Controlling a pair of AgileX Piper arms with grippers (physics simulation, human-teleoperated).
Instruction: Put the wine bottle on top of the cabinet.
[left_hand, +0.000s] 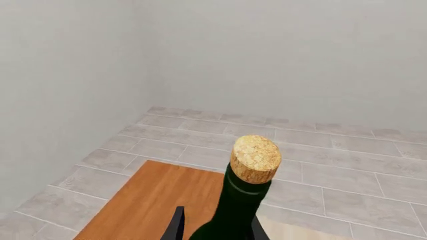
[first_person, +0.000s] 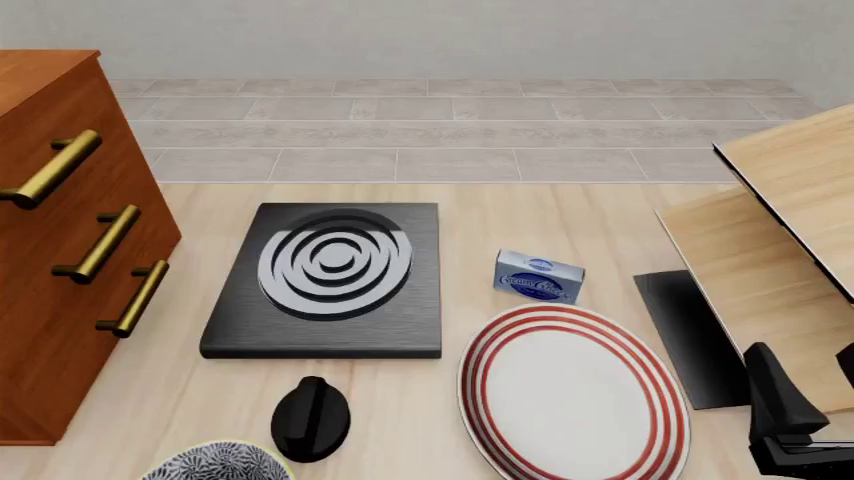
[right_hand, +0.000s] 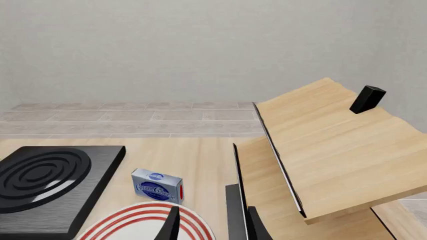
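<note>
While I watch the left wrist view, item one: wine bottle (left_hand: 241, 200), dark green glass, tan cork up, standing between the two dark fingers (left_hand: 176, 227) of the left gripper (left_hand: 217, 231), which are clamped on its body. Just past the fingers, under the bottle: the reddish-brown top of the cabinet (left_hand: 150, 202); grey floor tiles beyond.

Front view does not show the bottle or the left gripper. It does show the cabinet (first_person: 60, 250) front with three brass bar handles, which the left wrist view lacks.

Right gripper (right_hand: 210, 225): fingers apart, nothing between them. Just beyond them, a red-ringed plate (right_hand: 143, 222), bare. Next out, a small blue box (right_hand: 157, 186); beside it a black burner slab (right_hand: 47, 182). To the fingers' other side, pale wood panels (right_hand: 333, 145).

Front view only: a black knob (first_person: 311, 418) and a patterned bowl (first_person: 214, 462) rim, contents not visible.
</note>
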